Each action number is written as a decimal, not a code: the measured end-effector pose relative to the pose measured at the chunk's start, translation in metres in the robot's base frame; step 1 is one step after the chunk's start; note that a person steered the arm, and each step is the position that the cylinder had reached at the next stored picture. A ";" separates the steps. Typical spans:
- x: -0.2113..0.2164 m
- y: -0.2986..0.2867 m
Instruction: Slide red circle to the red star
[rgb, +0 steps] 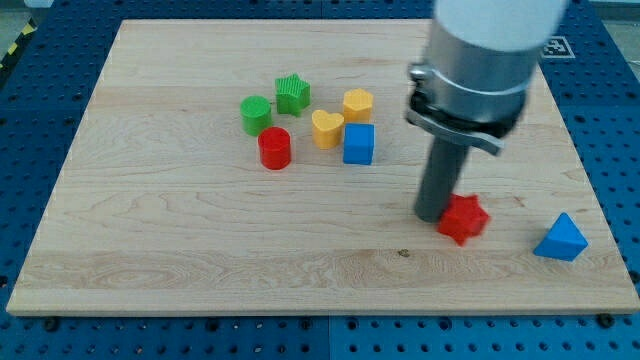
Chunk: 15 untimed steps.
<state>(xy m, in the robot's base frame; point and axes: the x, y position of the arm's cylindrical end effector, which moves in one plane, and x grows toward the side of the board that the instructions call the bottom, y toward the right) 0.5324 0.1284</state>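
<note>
Red circle (274, 148): short upright cylinder standing on the wooden board (150, 250), at the lower left edge of a cluster toward the view's top. Judged light, rigid plastic with a flat base; should slide readily on the smooth wood but may roll off a push that is off-centre, since its wall is round. No grasp is possible: the arm ends in a plain rod, nothing to open or close, holding nothing. Contact point judged best on the cylinder's upper left side, so the push runs toward the red star (463, 217).

Tip (432, 216) sits just beside the red star, at its left edge, possibly touching; well apart from the red circle.

Count:
- red: 2 (circle, star)
- green: 2 (circle (256, 114), star (292, 94))
- yellow: 2 (heart (326, 128), one rounded block (358, 104), shape unclear)
- blue: 2 (cube (359, 144), triangle (560, 239))
- total 8 blocks.
</note>
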 end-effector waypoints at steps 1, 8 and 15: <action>0.011 0.045; -0.083 -0.247; -0.080 -0.124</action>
<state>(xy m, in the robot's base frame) 0.4524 0.0041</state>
